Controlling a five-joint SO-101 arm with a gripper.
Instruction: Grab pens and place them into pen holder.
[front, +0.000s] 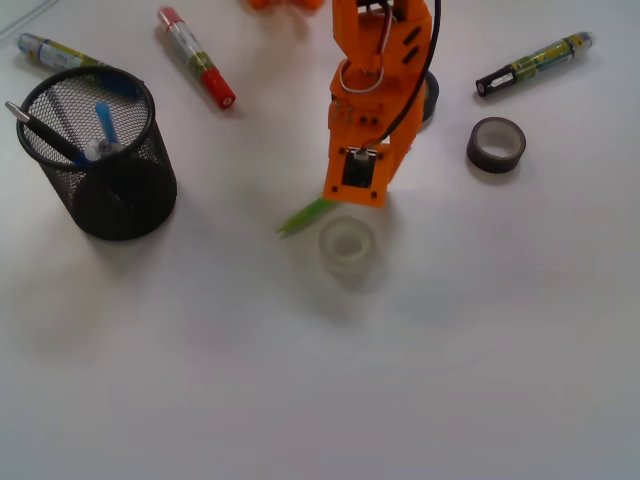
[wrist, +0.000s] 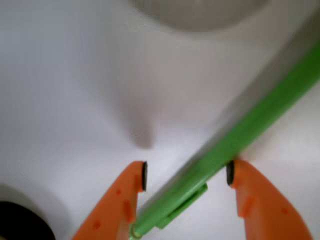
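Wrist view: my pincer (wrist: 186, 175) is spread, the lime green pen (wrist: 240, 135) running diagonally between its tips toward the upper right.

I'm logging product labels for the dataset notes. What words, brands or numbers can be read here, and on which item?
None can be read.
Red-capped marker: label print too blurred.
Black-capped marker: label print too blurred.
Marker behind the pen holder: label too blurred.
Lime green pen, dark tape roll, clear tape roll: no text seen.
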